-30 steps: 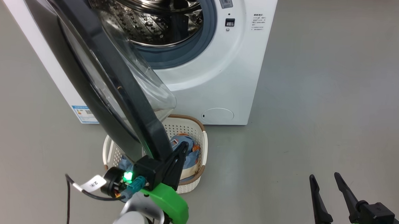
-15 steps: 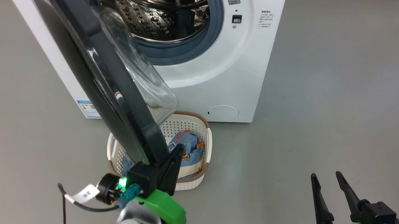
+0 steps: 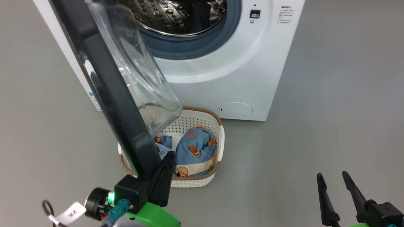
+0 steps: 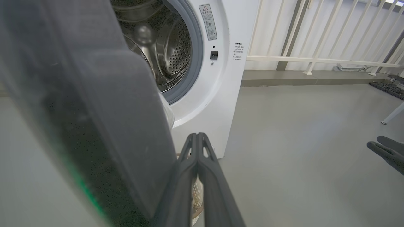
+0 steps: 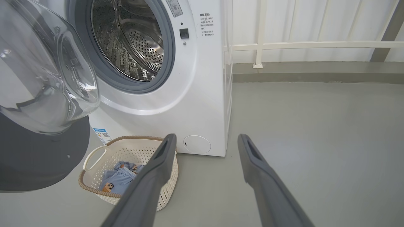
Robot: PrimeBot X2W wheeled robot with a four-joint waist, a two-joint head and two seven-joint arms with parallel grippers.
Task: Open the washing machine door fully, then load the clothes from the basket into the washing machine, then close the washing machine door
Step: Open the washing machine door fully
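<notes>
The washing machine (image 3: 223, 77) stands with its steel drum (image 3: 178, 12) exposed. Its door (image 3: 102, 76) hangs swung out to the left, the glass bowl (image 3: 139, 71) facing the drum. My left gripper (image 3: 169, 156) is shut with nothing held, its fingers lying against the inner side of the door's lower black rim. In the left wrist view the shut left gripper (image 4: 197, 136) runs beside the door (image 4: 94, 110). The basket (image 3: 220, 141) sits on the floor below the door, holding the blue printed clothes (image 3: 194, 150). My right gripper (image 3: 332, 174) hangs open at the lower right, away from everything; between its fingers (image 5: 157, 164) lies bare floor.
Grey floor spreads to the right of the machine. The right wrist view shows the basket (image 5: 132, 138) with the clothes (image 5: 123, 181) under the door's bowl (image 5: 47, 78). A white railing (image 5: 284, 45) runs along the back wall.
The head camera has shifted, sliding the scene right. The door has swung further away from the drum with my left gripper against its rim, uncovering more of the clothes. The right gripper stayed open.
</notes>
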